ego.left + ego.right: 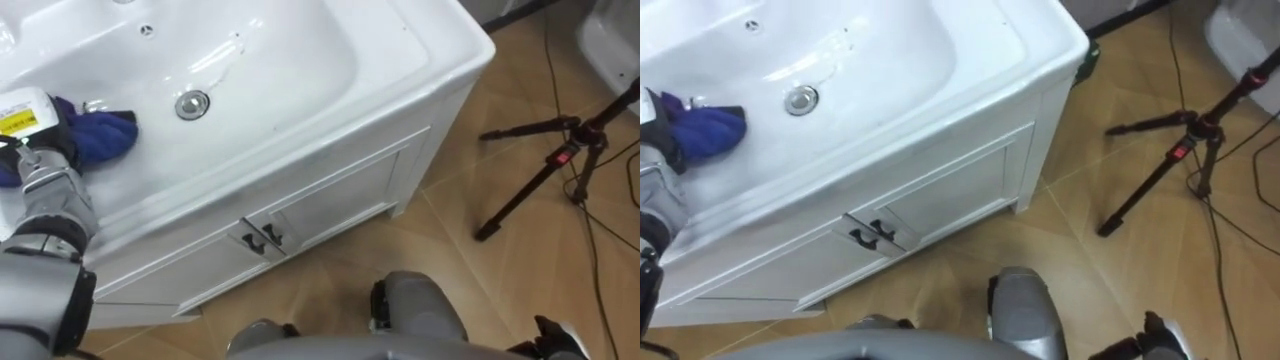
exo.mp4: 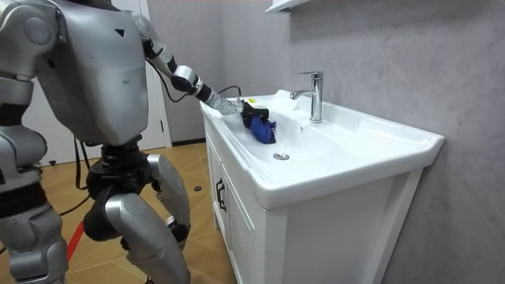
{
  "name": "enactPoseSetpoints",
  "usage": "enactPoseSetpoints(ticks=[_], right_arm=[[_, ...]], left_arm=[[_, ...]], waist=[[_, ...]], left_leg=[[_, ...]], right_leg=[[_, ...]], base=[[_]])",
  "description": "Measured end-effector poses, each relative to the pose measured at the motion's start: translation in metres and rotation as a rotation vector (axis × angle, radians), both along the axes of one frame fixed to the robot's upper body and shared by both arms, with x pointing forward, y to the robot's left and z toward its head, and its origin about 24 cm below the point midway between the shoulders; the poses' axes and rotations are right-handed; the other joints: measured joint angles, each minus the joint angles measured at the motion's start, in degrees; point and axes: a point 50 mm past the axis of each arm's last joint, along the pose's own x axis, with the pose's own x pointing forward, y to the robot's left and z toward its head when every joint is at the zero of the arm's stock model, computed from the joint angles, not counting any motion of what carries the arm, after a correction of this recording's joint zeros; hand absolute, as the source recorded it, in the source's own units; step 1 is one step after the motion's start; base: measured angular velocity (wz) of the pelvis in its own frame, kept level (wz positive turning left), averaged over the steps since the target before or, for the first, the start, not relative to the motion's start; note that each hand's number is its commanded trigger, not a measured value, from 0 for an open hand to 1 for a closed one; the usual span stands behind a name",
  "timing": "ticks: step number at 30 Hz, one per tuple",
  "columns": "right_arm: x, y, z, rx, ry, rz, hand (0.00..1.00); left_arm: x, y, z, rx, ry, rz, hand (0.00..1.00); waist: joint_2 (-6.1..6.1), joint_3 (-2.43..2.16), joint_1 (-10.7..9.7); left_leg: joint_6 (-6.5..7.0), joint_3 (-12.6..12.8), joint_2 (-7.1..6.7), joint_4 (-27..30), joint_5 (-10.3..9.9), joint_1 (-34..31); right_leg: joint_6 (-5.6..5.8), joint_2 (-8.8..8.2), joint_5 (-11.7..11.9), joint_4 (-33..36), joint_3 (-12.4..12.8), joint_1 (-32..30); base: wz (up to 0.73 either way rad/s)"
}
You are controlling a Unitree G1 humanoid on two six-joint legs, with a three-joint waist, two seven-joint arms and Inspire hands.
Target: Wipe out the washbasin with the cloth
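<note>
The white basin (image 1: 300,60) tops a white cabinet, and its metal drain (image 1: 192,103) lies in the middle of the bowl. My left hand (image 1: 40,125) reaches in from the left and is curled on a bunched blue cloth (image 1: 105,135). The cloth rests on the bowl's left slope, a short way left of the drain. In the room view I stand at the cabinet's side with the left arm stretched over the rim; the left hand (image 2: 230,106) and the blue cloth (image 2: 260,126) sit in front of the chrome tap (image 2: 314,93).
Two cabinet doors with dark handles (image 1: 260,238) face me below the basin. A black tripod (image 1: 560,160) with trailing cables stands on the wooden floor to the right. A grey wall backs the basin (image 2: 410,63).
</note>
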Motion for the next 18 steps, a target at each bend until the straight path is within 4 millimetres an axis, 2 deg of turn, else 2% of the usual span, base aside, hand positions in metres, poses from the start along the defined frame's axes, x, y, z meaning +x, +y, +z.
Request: enactPoseSetpoints(ticks=[6, 10, 12, 18], right_arm=[[-0.008, -0.010, 0.003, -0.034, 0.010, -0.014, 0.00], [-0.013, -0.014, 0.005, -0.056, 0.018, -0.024, 0.00], [-0.013, -0.016, 0.006, -0.068, 0.020, -0.018, 0.00], [-0.012, -0.018, 0.007, -0.078, 0.015, -0.020, 0.00]], left_arm=[[-0.009, 0.002, 0.000, 0.013, -0.025, -0.027, 1.00], [-0.021, 0.007, -0.002, 0.027, -0.040, -0.021, 1.00], [-0.024, 0.009, -0.001, 0.022, -0.055, -0.008, 1.00], [-0.033, 0.012, 0.000, 0.014, -0.084, 0.002, 1.00]], waist=[[0.56, 0.00, 1.10], [1.12, -0.35, 2.56], [1.14, -0.62, 3.16], [1.22, -0.86, 3.98]], left_leg=[[-0.29, -0.55, -0.29, -1.51, 0.64, 1.80], [-0.85, -0.49, -0.55, -3.95, 1.34, 4.70], [-1.01, -0.49, -1.11, -5.40, 2.29, 5.99], [-1.68, -1.03, -0.93, -6.01, 3.03, 6.56]], right_leg=[[0.24, -0.37, -0.21, -1.32, -1.09, 2.20], [0.16, 0.03, -0.33, -2.72, -1.09, 4.57], [0.10, 0.12, -0.35, -3.14, -1.11, 5.29], [-0.64, -0.02, -0.79, -3.13, -1.81, 6.03]], base=[[0.04], [-0.01], [0.04], [0.04]])
